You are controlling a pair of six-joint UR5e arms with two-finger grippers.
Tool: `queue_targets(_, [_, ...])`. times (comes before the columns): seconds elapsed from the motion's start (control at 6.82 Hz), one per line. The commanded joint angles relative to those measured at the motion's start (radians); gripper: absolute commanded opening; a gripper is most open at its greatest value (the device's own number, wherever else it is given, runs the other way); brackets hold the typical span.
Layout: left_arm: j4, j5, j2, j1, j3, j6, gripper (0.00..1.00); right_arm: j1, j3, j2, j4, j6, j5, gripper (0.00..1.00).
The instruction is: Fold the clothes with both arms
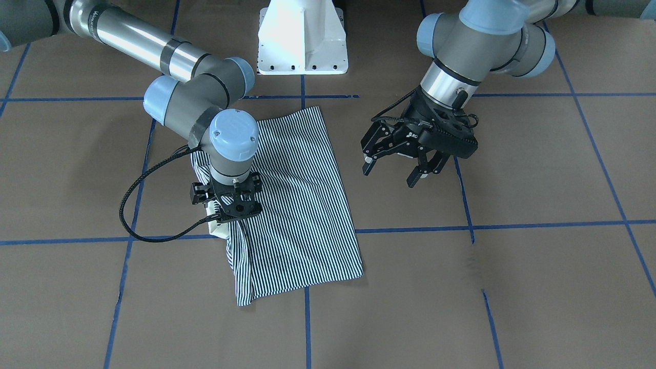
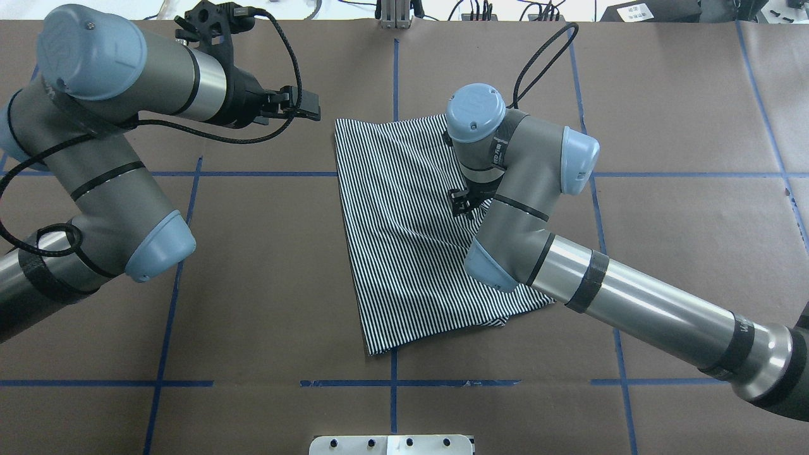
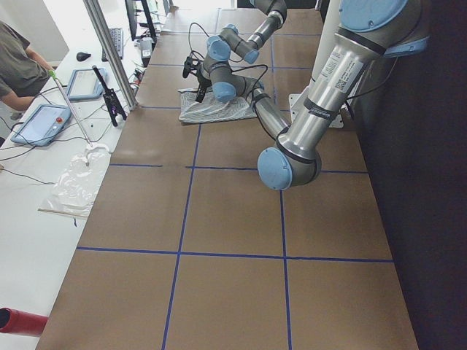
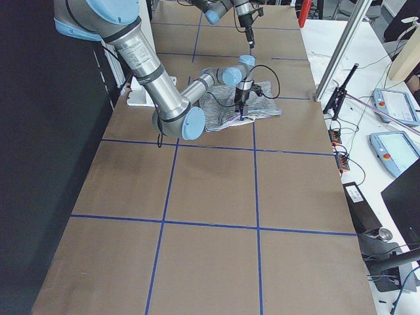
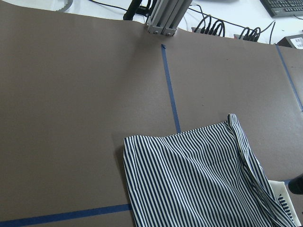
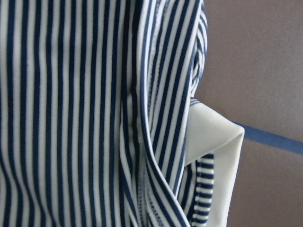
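The right pincer (image 1: 231, 207) points straight down onto the shirt (image 1: 302, 205), and its own wrist covers the fingertips from the front. From overhead the right arm (image 2: 512, 208) hides them too, with the shirt's edge under it. Whether its jaws are clamped on cloth cannot be told. Just beside that pincer the cream collar (image 6: 215, 137) runs off the wrist picture's lower edge. In both side views the pincers are too small to judge. Well apart from them, beyond the tabletop (image 3: 219, 219), a person (image 3: 18, 62) is cut by the edge.
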Motion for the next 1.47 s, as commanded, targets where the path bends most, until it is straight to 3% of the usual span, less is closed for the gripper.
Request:
queue_targets(0.0, [-0.001, -0.001, 0.000, 0.000, -0.001, -0.003, 1.00, 0.022, 0.002, 0.000, -0.036, -0.050, -0.007, 1.00])
queue_targets(0.59, [-0.001, 0.000, 0.002, 0.002, 0.001, -0.003, 1.00, 0.078, -0.006, -0.028, -0.038, -0.101, -0.015, 1.00])
queue_targets(0.73, [-0.001, 0.000, 0.000, 0.003, 0.002, -0.004, 1.00, 0.083, -0.006, -0.054, -0.036, -0.127, -0.064, 1.00])
queue_targets(1.32, [-0.001, 0.000, 0.000, 0.002, -0.001, -0.004, 1.00, 0.112, 0.000, 0.021, -0.026, -0.138, 0.014, 1.00])
